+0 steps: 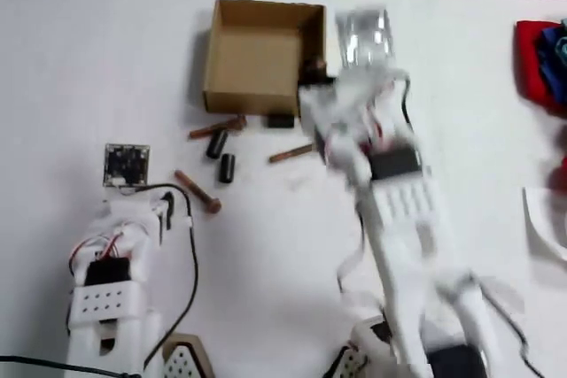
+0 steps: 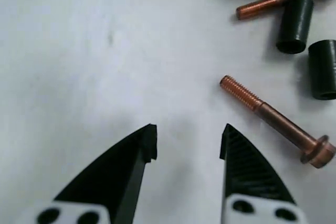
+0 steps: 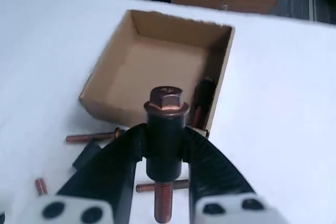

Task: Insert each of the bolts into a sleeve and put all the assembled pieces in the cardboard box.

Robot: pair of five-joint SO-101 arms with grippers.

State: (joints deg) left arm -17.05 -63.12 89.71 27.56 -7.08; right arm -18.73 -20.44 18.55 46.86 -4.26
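While its jaws stand open over the table, the left gripper (image 2: 186,140) hangs beside a loose bolt (image 2: 273,121), probably the next pick. The right gripper (image 3: 164,153) clamps an assembled piece (image 3: 165,124) upright near the cardboard box (image 3: 152,72), seemingly for dropping in.

In the high view the right arm (image 1: 394,188) is smeared and its tip beside the cardboard box (image 1: 248,102) cannot be read; a red cloth (image 1: 540,55) runs off the picture's edge; in the right wrist view the sleeve (image 3: 164,148) hides the mid-shank of the bolt (image 3: 167,103) it carries, and a dark piece (image 3: 202,100) inside the box is too dim to identify; in the left wrist view a second sleeve (image 2: 323,69) is cut by the edge
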